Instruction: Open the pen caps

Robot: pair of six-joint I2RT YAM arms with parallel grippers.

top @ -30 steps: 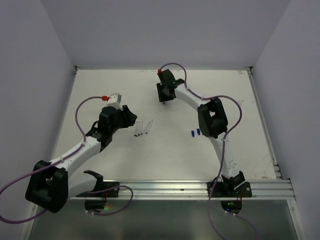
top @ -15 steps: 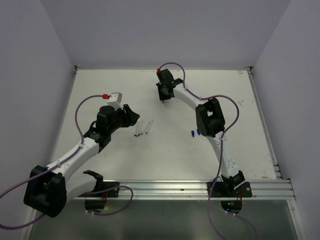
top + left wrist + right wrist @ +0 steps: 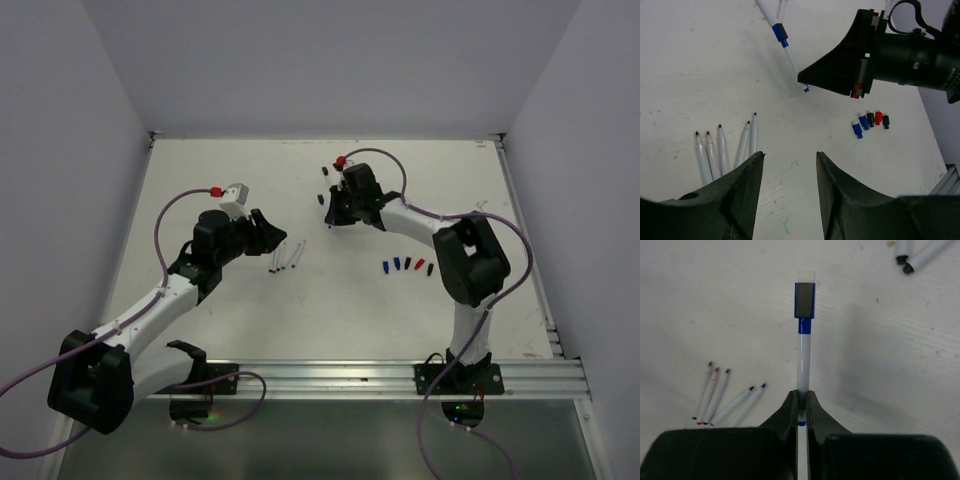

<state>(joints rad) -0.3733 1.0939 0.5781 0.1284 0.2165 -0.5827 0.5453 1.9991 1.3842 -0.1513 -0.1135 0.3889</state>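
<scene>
The right gripper (image 3: pixel 800 396) clamps a blue pen (image 3: pixel 804 355), seemingly offering it to the wide-open left gripper (image 3: pixel 790 156) (loose pen caps (image 3: pixel 870 119) lie lined up nearby).

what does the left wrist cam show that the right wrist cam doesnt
Only the left wrist view: a short row of loose pen caps, blue, black and red, and the open left gripper. Only the right wrist view: the dark ends of two more pens at the top right corner. Both: the blue pen pinched in the right gripper, and five uncapped pens lying side by side on the table.
</scene>
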